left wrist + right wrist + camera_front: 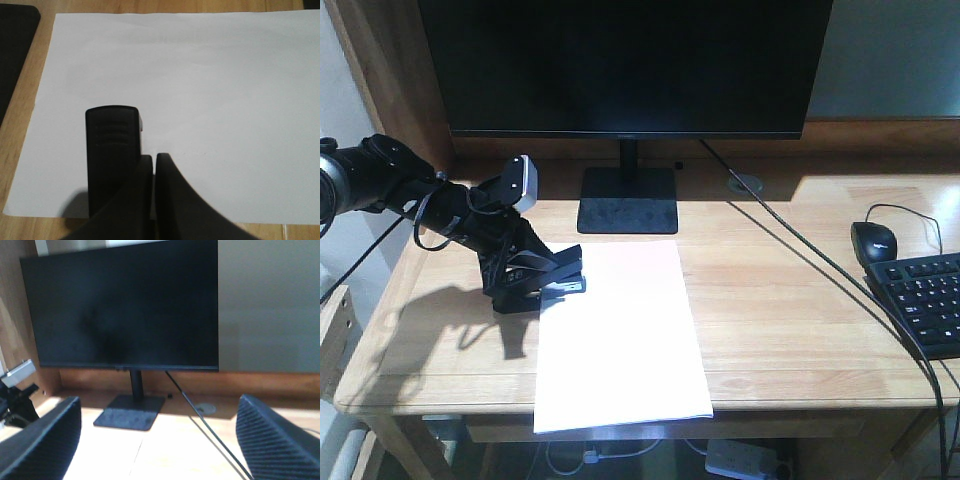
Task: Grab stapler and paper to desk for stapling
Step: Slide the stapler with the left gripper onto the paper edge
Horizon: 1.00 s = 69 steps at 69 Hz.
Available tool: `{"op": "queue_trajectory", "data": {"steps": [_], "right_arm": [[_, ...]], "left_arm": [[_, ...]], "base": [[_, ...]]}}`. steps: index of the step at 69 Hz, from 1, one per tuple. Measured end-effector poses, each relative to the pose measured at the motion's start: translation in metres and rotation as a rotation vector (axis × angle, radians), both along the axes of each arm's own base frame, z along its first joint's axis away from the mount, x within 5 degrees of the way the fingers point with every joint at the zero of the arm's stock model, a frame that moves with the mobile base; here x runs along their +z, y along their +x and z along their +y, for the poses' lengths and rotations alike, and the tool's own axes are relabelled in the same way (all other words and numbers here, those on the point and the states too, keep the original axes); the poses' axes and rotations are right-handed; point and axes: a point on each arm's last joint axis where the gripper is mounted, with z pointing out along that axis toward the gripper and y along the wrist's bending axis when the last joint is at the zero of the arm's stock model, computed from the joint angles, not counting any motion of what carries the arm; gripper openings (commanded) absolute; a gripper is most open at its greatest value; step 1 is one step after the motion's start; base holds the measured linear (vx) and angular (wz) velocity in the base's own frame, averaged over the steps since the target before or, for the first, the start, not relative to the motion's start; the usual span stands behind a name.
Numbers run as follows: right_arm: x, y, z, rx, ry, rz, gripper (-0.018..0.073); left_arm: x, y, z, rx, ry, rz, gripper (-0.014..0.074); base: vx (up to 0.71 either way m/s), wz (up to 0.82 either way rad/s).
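Observation:
The white paper (615, 335) lies lengthwise on the wooden desk (790, 300), its near end hanging over the front edge. The black stapler (563, 288) sits at the paper's far left edge. My left gripper (558, 270) is down over it. In the left wrist view the paper (200, 90) fills the frame and the stapler (112, 145) lies on it just left of my left gripper (154, 159), which is shut; the left finger overlaps the stapler's side. My right gripper (157, 407) is open with nothing in it, about level with the desk (165, 450) top and facing the monitor.
A black monitor (625, 65) stands at the back on a flat base (627, 200), just beyond the paper. A black mouse (873, 240) and keyboard (930, 300) lie at the right. A cable (800, 250) crosses the desk diagonally.

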Motion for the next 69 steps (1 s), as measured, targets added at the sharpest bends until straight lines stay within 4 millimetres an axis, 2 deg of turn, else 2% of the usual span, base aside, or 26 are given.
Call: {"op": "queue_trajectory", "data": {"steps": [69], "right_arm": [[0.0001,-0.0008,-0.0005,-0.001,0.002,-0.004,0.0590]], "left_arm": [[0.0018,0.0010,-0.0016,0.017,-0.028,0.001,-0.0006]], "base": [[0.00,0.00]]}}
